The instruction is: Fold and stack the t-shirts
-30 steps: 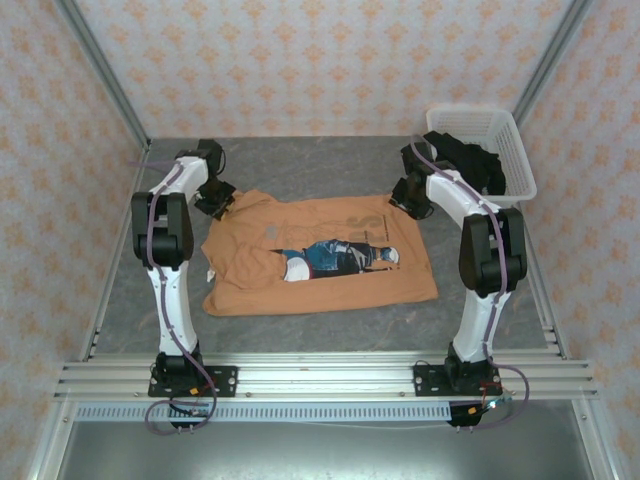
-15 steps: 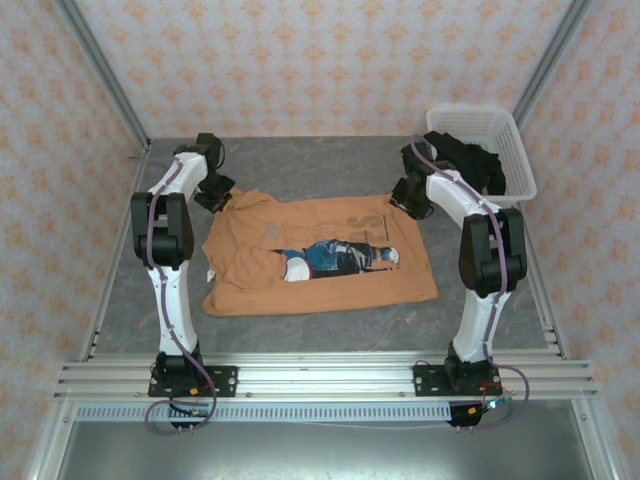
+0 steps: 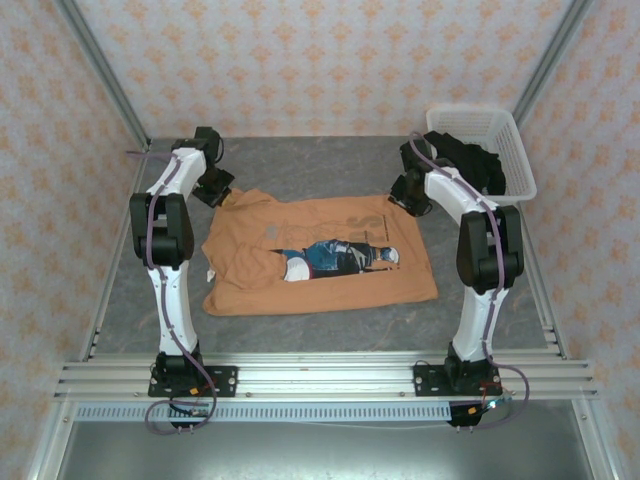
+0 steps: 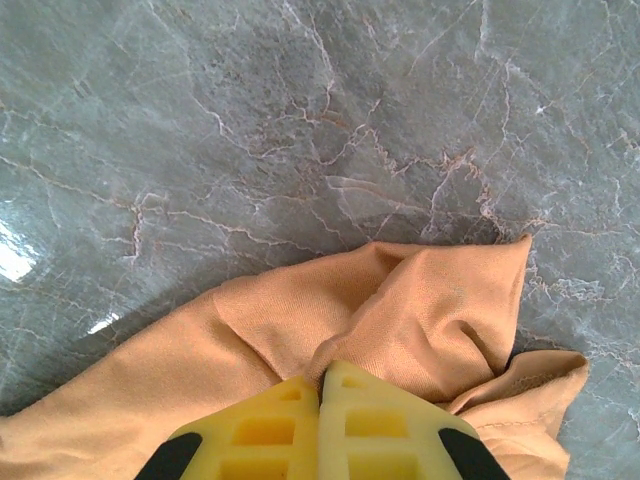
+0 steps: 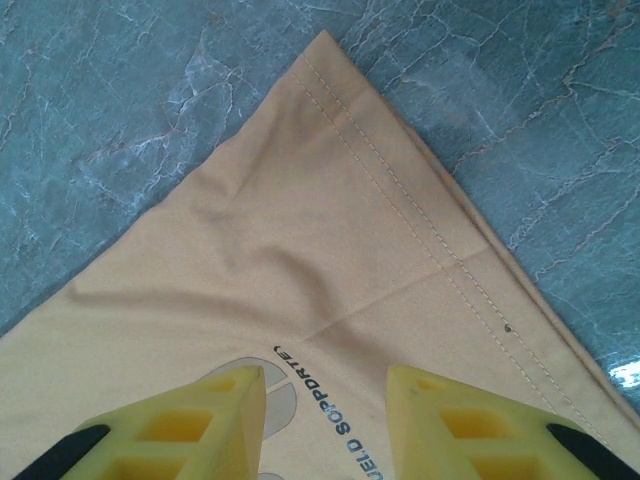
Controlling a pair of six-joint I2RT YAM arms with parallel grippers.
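Between the clenched left fingers sits a bunched corner of the orange shirt, which lies spread on the surface. Hem corner lies just ahead of the released right fingers. Best: lower right, pinch both layers behind the stitching, lift both corners evenly.

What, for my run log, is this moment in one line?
left end effector: shut on orange t-shirt | right end effector: open, over its corner | black t-shirt: in basket
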